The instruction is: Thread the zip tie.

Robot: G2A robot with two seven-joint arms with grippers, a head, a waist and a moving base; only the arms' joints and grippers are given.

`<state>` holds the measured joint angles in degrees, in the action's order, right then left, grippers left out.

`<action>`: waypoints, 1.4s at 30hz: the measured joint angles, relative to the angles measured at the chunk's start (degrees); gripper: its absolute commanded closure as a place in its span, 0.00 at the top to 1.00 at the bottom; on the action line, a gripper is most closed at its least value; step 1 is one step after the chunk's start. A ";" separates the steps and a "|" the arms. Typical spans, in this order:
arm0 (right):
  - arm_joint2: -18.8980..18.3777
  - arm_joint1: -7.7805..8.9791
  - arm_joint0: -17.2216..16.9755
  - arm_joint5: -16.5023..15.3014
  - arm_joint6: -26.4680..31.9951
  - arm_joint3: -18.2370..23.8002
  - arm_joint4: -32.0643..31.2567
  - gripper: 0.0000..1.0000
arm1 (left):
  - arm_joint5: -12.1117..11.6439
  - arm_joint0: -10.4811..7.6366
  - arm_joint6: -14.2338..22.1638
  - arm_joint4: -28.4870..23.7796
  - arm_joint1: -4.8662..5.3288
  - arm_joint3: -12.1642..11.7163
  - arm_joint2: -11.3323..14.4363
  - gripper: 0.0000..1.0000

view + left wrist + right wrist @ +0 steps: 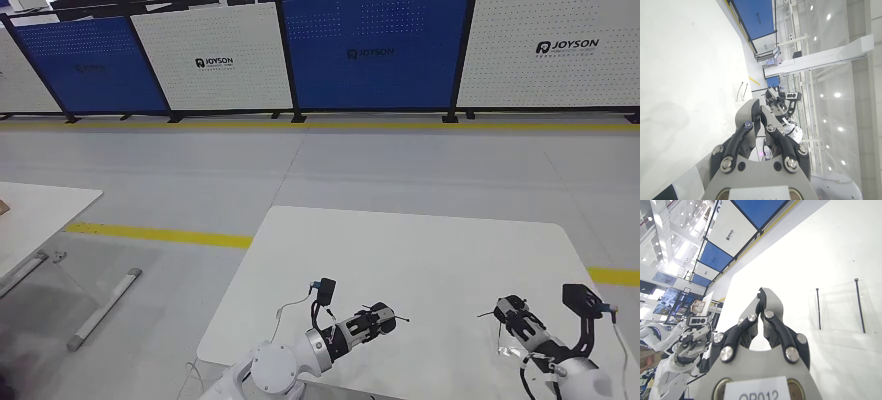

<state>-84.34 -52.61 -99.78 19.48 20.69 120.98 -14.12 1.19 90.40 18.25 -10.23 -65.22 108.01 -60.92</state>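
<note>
Left gripper: the grey-and-black two-fingered left gripper (760, 107) (385, 320) is held high over the near left part of the tabletop, jaws together, pointing towards the other arm
Right gripper: the matching grey-and-black right gripper (761, 294) (510, 315) is over the near right part of the tabletop, jaws together as well
Zip ties: two thin black plastic zip ties (818, 308) (860, 306) lie flat side by side, apart from each other and roughly parallel, their heads at the same end; they are near the right gripper and touched by neither gripper (739, 91) (745, 91)
Sheet: a clear, flat plastic sheet (838, 306) lies under both ties, on the tabletop
Tabletop: white, smooth, with rounded corners (420, 260)
Floor: pale grey, crossed by a yellow painted line (160, 235) beyond the far edge of the tabletop
Second table: a white one (40, 210) stands off to the left, well apart
Back wall: a row of blue (375, 50) and white (215, 55) perforated panels in black frames
</note>
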 measured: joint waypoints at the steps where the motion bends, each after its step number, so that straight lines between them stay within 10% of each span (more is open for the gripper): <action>1: 0.00 0.00 0.00 0.00 0.00 0.00 0.00 0.00 | 0.00 0.00 0.00 0.00 0.00 0.00 0.00 0.00; 12: 0.47 -0.16 -0.01 -0.52 -1.21 -0.35 -0.50 0.00 | 0.00 0.00 0.00 0.00 0.00 0.00 0.00 0.00; 22: 5.64 -2.93 -2.39 -2.88 -24.93 -1.18 2.98 0.00 | 0.00 0.00 0.00 0.00 0.00 0.00 0.00 0.00; 33: 6.05 -2.98 -2.28 -2.93 -23.72 -1.27 4.07 0.00 | 0.21 -0.28 -0.51 0.75 -0.06 -0.05 0.42 0.00; 42: 6.05 -2.98 -2.28 -2.93 -23.72 -1.27 4.07 0.00 | 5.28 -4.44 -3.76 7.39 -0.96 -0.25 5.54 0.00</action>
<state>-78.30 -55.59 -102.05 16.55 -3.03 119.71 -10.04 6.47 85.96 14.48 -2.84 -66.18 107.76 -55.38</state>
